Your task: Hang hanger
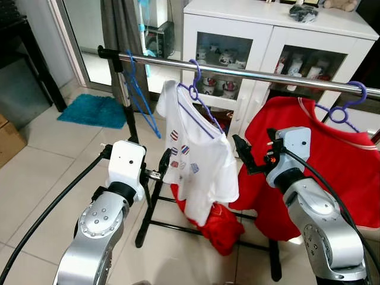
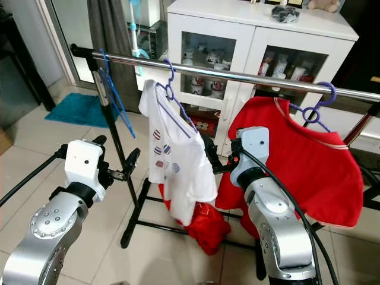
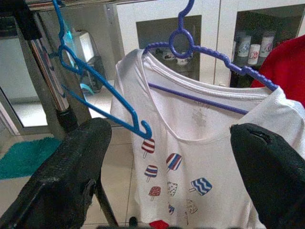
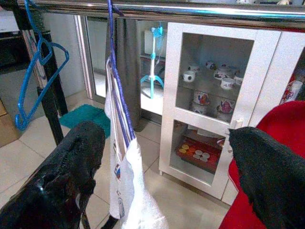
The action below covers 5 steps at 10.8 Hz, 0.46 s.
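Hanger [image 1: 196, 95] with white shirt [image 1: 199, 157] hangs on rail [image 1: 249, 74]; both claws gape wide, empty.

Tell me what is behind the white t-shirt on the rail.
Behind the white t-shirt stands a white glass-door cabinet holding cups, and red cloth lies piled at the rack's foot. The cabinet's lower left part is hidden by the shirt.

A glossy, smooth steel clothes rail [image 1: 255, 74] carries a purple plastic hanger [image 1: 199, 95] under soft white printed cloth shirt [image 1: 199, 157]. The red cloth top [image 1: 332, 160] looks matt; pale floor tiles [image 1: 47, 178] shine.
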Motion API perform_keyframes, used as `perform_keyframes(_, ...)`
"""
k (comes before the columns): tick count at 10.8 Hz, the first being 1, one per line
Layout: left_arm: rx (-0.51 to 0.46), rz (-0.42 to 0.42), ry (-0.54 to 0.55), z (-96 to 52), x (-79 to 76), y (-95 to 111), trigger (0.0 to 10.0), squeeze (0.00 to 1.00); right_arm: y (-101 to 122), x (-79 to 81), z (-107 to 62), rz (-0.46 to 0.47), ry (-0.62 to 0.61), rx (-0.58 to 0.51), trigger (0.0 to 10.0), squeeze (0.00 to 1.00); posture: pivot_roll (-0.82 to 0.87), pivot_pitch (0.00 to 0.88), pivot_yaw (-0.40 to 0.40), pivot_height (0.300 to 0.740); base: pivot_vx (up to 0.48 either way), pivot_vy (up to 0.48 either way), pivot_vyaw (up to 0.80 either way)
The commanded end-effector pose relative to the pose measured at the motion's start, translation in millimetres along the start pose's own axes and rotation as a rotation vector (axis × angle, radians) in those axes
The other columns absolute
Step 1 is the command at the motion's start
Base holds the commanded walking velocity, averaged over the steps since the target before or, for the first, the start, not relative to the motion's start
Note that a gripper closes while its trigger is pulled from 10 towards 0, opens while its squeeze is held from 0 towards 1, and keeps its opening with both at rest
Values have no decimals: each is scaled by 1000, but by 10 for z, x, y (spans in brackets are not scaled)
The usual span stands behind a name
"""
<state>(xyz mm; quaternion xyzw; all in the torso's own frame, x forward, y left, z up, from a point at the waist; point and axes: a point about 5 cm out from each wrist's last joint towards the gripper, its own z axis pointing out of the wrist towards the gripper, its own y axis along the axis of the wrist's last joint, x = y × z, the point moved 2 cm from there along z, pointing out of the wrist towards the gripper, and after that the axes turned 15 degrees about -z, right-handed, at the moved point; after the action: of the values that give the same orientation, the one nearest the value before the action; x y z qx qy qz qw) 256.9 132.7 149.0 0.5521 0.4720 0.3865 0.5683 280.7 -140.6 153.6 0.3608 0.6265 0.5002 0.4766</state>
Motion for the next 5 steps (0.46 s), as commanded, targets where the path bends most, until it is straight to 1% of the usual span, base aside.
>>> perform_keyframes(1,5,9,-8,10,-9,-15,10000,0,41,7,6,-1,7,-10,10000,0,-36,0,3,740,0,-274,0)
perform_keyframes(2,7,11,-8,2,-7,-20,10000,0,31,21,3,-1,6,-6,10000,0,-31,0,0,740,0,-274,0)
perform_keyframes(4,7,17,-3,-13,12,-13,10000,0,24,38,7,-29,1,-8,10000,0,-22,0,-3,740,0,-274,0)
perform_keyframes(5,7,20,-2,-15,23,-11,10000,0,29,40,12,-22,-4,-13,10000,0,-22,0,-1,740,0,-270,0)
